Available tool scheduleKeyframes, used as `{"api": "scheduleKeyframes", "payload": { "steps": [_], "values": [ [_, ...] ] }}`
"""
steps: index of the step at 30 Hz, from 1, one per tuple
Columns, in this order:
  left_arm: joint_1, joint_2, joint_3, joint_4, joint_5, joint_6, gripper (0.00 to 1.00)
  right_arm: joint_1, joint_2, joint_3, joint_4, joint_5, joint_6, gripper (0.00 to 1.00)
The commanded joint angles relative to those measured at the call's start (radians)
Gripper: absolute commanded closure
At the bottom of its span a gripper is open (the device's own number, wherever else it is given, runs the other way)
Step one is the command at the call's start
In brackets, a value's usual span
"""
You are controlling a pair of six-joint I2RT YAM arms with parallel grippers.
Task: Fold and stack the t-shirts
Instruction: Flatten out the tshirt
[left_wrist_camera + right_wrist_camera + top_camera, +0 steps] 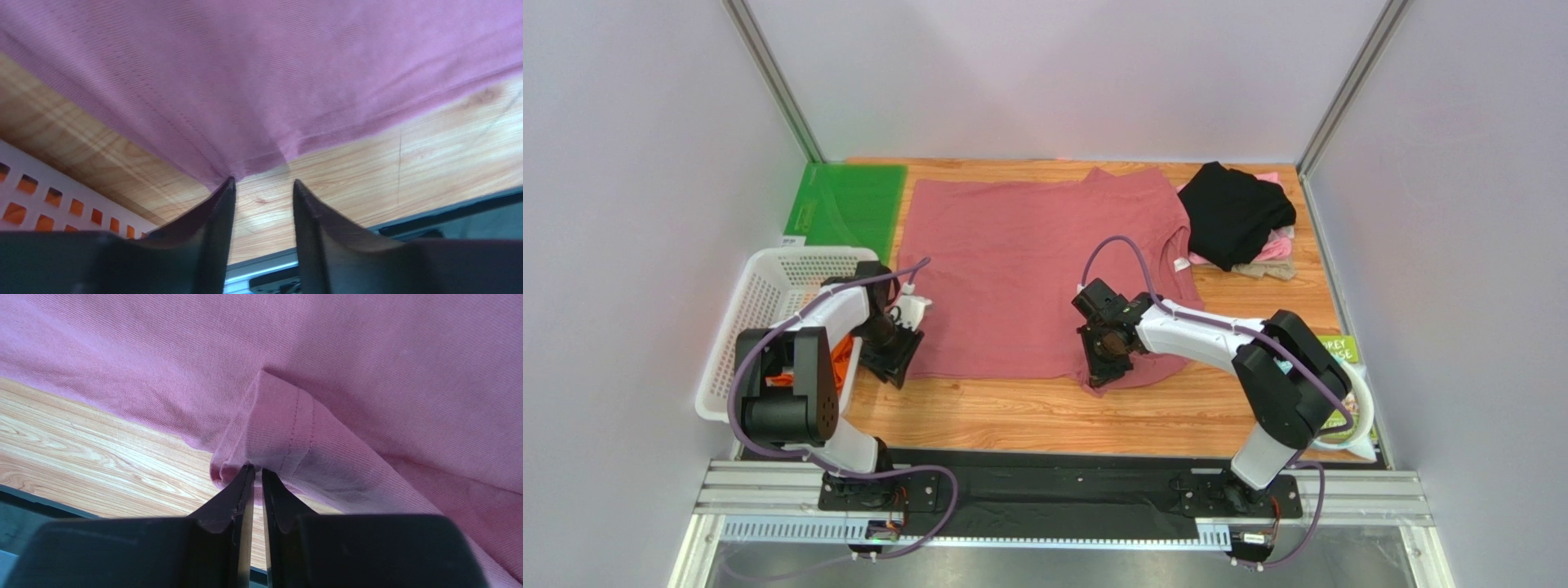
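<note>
The large dusty-rose t-shirt (pixel 1038 263) lies spread flat on the wooden table. My left gripper (pixel 897 361) is at its near-left corner. In the left wrist view the left gripper (pixel 263 184) stands open over bare wood, and the shirt (pixel 258 73) corner just meets one fingertip. My right gripper (pixel 1100 368) is at the near-right hem. The right wrist view shows the right gripper (pixel 258 470) shut on a bunched fold of the shirt (pixel 368 367) hem. A black t-shirt (pixel 1234 211) lies crumpled at the back right on a pale pink one (pixel 1277 245). An orange one (pixel 844 355) shows in the basket.
A white mesh basket (pixel 768 288) stands at the left edge, close behind my left arm; its wall (pixel 37 190) shows in the left wrist view. A green board (pixel 848 208) lies at the back left. A printed package (pixel 1345 355) sits at the right edge.
</note>
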Motion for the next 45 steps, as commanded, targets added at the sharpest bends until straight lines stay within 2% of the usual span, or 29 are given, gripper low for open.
{"api": "scheduleKeyframes", "payload": {
  "steps": [1, 2, 6, 9, 18, 23, 37, 38, 39, 40, 42, 45],
  "values": [
    [0.006, 0.030, 0.018, 0.019, -0.013, -0.002, 0.70, -0.006, -0.019, 0.006, 0.024, -0.012, -0.010, 0.91],
    [0.006, 0.045, 0.027, 0.027, -0.015, -0.001, 0.78, -0.006, -0.024, 0.008, 0.022, -0.012, -0.010, 0.94],
    [0.006, 0.074, 0.044, 0.042, -0.008, -0.004, 0.79, -0.006, -0.034, 0.015, 0.007, -0.006, -0.010, 0.98],
    [0.006, 0.091, 0.076, 0.033, 0.012, -0.011, 1.00, -0.008, -0.045, 0.026, -0.015, 0.001, -0.014, 1.00],
    [0.006, 0.004, 0.145, -0.050, 0.062, 0.002, 1.00, -0.006, -0.214, 0.074, -0.169, 0.040, -0.014, 1.00],
    [0.006, -0.036, 0.142, -0.068, 0.073, 0.013, 1.00, -0.006, -0.316, 0.042, -0.223, 0.039, 0.011, 1.00],
    [0.008, -0.058, 0.107, -0.086, 0.104, 0.027, 1.00, -0.006, -0.425, -0.017, -0.280, 0.109, 0.046, 1.00],
    [0.006, -0.056, 0.107, -0.091, 0.090, 0.030, 0.94, -0.006, -0.427, -0.018, -0.280, 0.109, 0.048, 1.00],
    [0.006, -0.055, 0.102, -0.093, 0.078, 0.030, 0.72, -0.006, -0.429, -0.018, -0.280, 0.106, 0.049, 1.00],
    [0.006, -0.053, 0.087, -0.091, 0.064, 0.030, 0.64, -0.006, -0.433, -0.020, -0.283, 0.106, 0.051, 1.00],
    [0.008, -0.055, 0.061, -0.073, 0.033, 0.030, 0.56, -0.006, -0.441, -0.023, -0.294, 0.109, 0.051, 1.00],
    [0.006, -0.049, 0.018, -0.050, -0.007, 0.010, 0.54, -0.006, -0.462, -0.032, -0.298, 0.123, 0.051, 1.00]
  ]
}}
